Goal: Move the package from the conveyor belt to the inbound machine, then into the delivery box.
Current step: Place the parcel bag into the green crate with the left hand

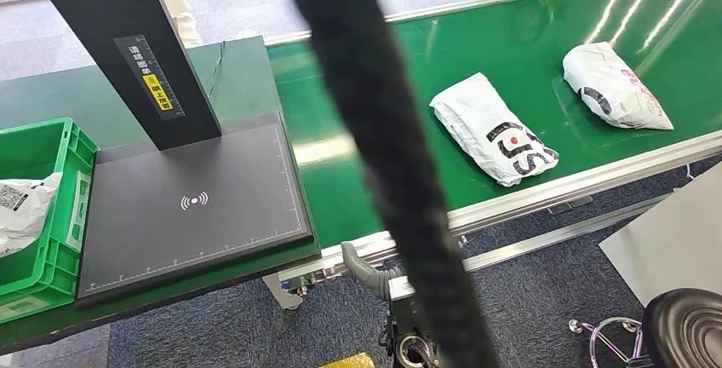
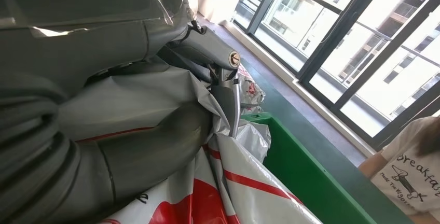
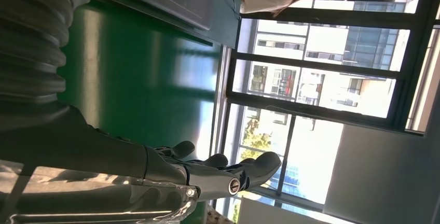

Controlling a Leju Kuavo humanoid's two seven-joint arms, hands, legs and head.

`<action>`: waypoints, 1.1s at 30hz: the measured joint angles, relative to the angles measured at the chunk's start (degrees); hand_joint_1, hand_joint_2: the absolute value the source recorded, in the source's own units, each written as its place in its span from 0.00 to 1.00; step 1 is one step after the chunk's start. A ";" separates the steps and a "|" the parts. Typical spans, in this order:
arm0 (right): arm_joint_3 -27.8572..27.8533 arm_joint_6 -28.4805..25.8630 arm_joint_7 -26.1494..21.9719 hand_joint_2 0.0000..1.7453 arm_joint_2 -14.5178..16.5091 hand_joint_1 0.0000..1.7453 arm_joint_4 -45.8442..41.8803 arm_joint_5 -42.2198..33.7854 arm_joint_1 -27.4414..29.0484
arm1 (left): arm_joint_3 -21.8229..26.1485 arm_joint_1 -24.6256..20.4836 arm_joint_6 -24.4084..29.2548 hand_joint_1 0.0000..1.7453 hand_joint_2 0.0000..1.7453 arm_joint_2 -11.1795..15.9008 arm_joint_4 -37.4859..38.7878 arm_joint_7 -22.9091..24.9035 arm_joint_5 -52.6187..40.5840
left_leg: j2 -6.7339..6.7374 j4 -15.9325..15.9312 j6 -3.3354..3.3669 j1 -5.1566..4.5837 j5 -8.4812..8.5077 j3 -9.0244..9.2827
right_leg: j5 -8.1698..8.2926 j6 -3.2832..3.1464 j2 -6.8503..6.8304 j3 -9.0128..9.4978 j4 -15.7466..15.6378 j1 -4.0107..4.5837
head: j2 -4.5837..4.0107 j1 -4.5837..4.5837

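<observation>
Package (image 2: 228, 193): white/red poly bag, held in left hand (image 2: 155, 125) over green delivery box (image 2: 296, 156), approx 9 o'clock of inbound machine (image 1: 191, 206); box also visible in head view w/ a white bag inside. Right hand (image 3: 228, 175): fingers extended, apart, holding nothing, beside conveyor belt (image 1: 511, 53). Advice: lower well inside box walls before letting go, avoid snagging film on rim; two more pkgs on belt at approx 3 o'clock.

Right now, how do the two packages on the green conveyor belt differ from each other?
The nearer package carries large black letters with a red dot; the farther package shows pinkish print and a dark patch. The nearer one looks flatter and longer, the farther one plumper. Both are white plastic bags lying on the conveyor belt.
</observation>
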 joint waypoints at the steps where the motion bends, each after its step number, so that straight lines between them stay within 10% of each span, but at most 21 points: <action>1: -0.04 0.01 0.00 1.00 -0.02 0.00 -0.01 -0.07 0.02 | -0.07 -0.03 -0.01 1.00 1.00 0.05 0.14 -0.15 0.02 | 0.00 0.00 0.00 0.01 0.00 0.00 | 0.00 0.00 0.00 0.00 0.00 0.01 | 0.00 0.00; 4: -0.08 -0.01 0.00 1.00 -0.06 0.00 0.00 -0.46 0.03 | -0.15 -0.05 -0.04 0.89 1.00 0.40 0.51 -0.86 0.25 | 0.01 0.00 -0.01 0.02 0.00 0.00 | -0.01 -0.01 0.00 0.00 0.00 0.02 | 0.00 0.00; 8: -0.01 -0.37 0.00 1.00 -0.18 0.00 0.01 -0.87 0.01 | -0.16 -0.01 -0.07 0.00 1.00 0.70 0.80 -1.21 0.61 | 0.00 0.00 -0.01 0.02 0.00 -0.01 | -0.01 -0.01 -0.01 0.01 0.00 0.02 | 0.00 0.00; 33: 1.83 -2.50 0.00 1.00 -1.56 0.00 0.01 -2.26 0.00 | -1.02 2.12 -0.93 0.00 1.00 1.42 0.62 -1.48 2.39 | -0.01 0.00 -0.01 0.02 -0.01 -0.02 | -0.01 -0.01 -0.01 0.01 0.00 0.02 | 0.00 0.00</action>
